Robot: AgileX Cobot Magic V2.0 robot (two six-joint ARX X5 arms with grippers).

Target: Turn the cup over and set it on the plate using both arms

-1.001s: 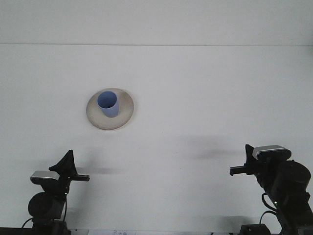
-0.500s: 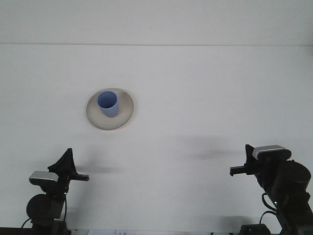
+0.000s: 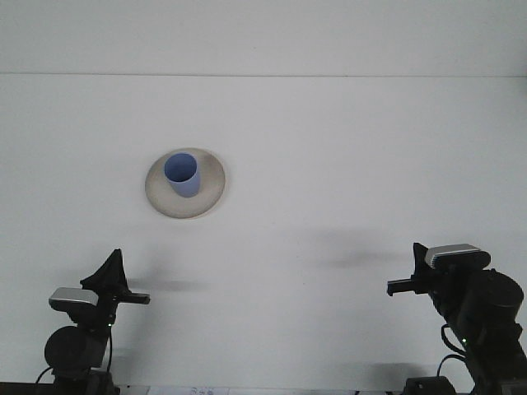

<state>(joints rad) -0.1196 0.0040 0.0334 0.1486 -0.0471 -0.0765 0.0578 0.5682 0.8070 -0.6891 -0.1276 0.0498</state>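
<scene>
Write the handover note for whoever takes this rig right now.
Left gripper: low at the near left, holds nothing.
Right gripper: low at the near right, holds nothing.
Blue cup: upright, mouth up, on the plate, left of the table's centre.
Done: cup flipped and set on the plate, by the look of it.
Left: seemingly nothing, apart from parking the arms if needed.

The light is bright and even, and the white table (image 3: 329, 164) looks a little grey and washed out. Soft, faint shadows lie on the table near the right arm (image 3: 473, 300) and beside the left arm (image 3: 86, 309). The blue cup (image 3: 182, 175) looks a bit fuzzy. Nothing shines or glares. The whole picture is slightly grainy.
</scene>
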